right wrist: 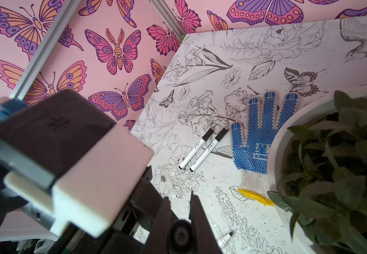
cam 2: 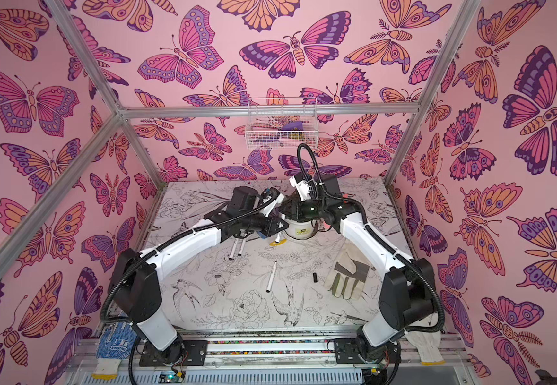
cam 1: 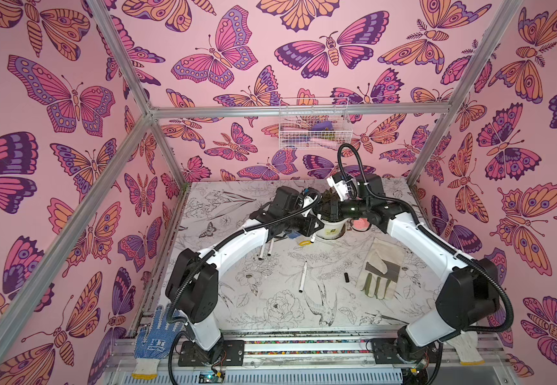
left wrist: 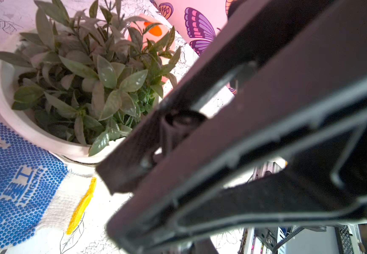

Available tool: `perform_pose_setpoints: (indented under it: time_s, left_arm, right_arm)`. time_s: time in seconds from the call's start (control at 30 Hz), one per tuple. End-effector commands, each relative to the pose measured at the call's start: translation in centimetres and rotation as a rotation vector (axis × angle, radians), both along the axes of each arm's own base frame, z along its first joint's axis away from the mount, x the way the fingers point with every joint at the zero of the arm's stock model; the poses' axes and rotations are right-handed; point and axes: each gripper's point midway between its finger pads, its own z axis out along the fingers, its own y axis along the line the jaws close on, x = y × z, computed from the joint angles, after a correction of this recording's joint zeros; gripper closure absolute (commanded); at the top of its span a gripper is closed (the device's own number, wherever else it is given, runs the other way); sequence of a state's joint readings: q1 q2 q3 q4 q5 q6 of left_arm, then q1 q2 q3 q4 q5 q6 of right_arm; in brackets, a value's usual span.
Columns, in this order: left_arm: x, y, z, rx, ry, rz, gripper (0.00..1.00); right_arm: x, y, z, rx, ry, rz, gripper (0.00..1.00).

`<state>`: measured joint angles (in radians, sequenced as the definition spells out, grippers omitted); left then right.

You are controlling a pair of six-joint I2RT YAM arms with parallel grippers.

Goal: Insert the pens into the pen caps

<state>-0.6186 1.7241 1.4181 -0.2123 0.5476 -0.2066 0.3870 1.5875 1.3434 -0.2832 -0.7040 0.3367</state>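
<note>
While the potted plant (left wrist: 79, 77) crowds both wrist views, I note the left gripper (left wrist: 116, 198) clamped on a black pen cap (left wrist: 178, 129); the right gripper (right wrist: 179, 202) is closed on a black round piece (right wrist: 180, 235) I cannot identify. Two capped pens (right wrist: 194, 150) lie beside the blue glove (right wrist: 259, 143).

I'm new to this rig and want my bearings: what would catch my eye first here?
The pink butterfly walls dominate all around. At the table's far middle, the left arm and right arm meet over a white plant pot. White pens and one loose black pen cap lie nearer the front.
</note>
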Motion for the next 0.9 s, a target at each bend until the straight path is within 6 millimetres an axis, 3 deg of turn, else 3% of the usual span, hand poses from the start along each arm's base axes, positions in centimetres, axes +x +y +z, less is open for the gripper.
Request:
perform_pose_setpoints:
  time_s: [0.0, 0.07, 0.13, 0.33, 0.43, 0.5, 0.6, 0.73, 0.87]
  left_arm:
    - [-2.8, 10.0, 37.5, -0.91, -1.303, 0.216, 1.0]
    - [-2.5, 9.2, 34.5, -0.887, -1.206, 0.193, 1.0]
    - [-2.5, 8.0, 30.1, -0.84, -1.085, 0.167, 1.0]
    - [-5.0, 4.1, 16.9, -0.678, -0.774, 0.102, 1.0]
    - [-6.2, 3.1, 11.1, -0.602, -0.639, 0.103, 1.0]
    - [-6.7, 3.1, 7.8, -0.575, -0.555, 0.115, 1.0]
    - [-6.6, 3.8, 4.0, -0.522, -0.483, 0.161, 1.0]
    - [-5.8, 5.1, -0.6, -0.434, -0.417, 0.239, 1.0]
    - [-4.0, 7.7, -4.1, -0.356, -0.347, 0.385, 1.0]
  right_arm:
    - [-11.7, 0.1, -8.3, -0.104, 0.607, 0.179, 1.0]
    - [-10.2, 0.2, -6.1, -0.021, 0.561, 0.151, 1.0]
    - [-9.2, 0.4, -3.2, 0.071, 0.484, 0.147, 1.0]
    - [-8.2, 1.2, 0.5, 0.177, 0.395, 0.161, 0.99]
    - [-7.2, 1.4, 2.3, 0.227, 0.33, 0.137, 0.8]
    - [-6.5, 1.4, 4.2, 0.279, 0.273, 0.11, 0.64]
    - [-5.4, 0.9, 7.3, 0.365, 0.175, 0.066, 0.49]
    - [-4.8, -0.2, 9.6, 0.401, 0.081, -0.003, 0.44]
    - [-4.6, -1.4, 9.6, 0.377, 0.019, -0.083, 0.45]
